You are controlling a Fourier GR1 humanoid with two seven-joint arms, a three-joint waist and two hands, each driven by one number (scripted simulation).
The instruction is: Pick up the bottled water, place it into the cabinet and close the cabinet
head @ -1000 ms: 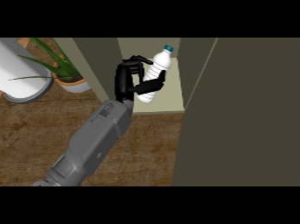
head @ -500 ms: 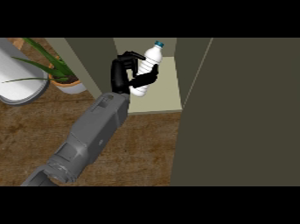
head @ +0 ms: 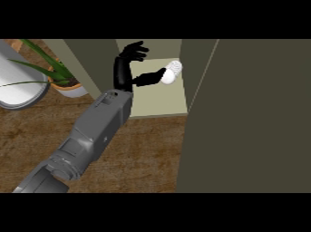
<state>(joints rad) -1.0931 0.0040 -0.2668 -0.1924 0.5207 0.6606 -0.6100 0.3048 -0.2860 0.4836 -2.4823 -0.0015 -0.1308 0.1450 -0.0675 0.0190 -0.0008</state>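
White bottled water (head: pixel 172 72) inside open cabinet (head: pixel 159 100) (on its shelf), left hand (head: pixel 128 68) fingers spread, thumb beside bottle.

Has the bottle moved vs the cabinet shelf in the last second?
Yes. The bottled water has gone deeper into the cabinet, toward the back of the pale shelf, and lies on its side; the left hand's fingers have opened off it.

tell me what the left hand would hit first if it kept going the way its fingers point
Probably the cabinet's inside back wall: the left hand points into the open cabinet, fingers spread, with the bottled water off to its right. Depth is unclear.
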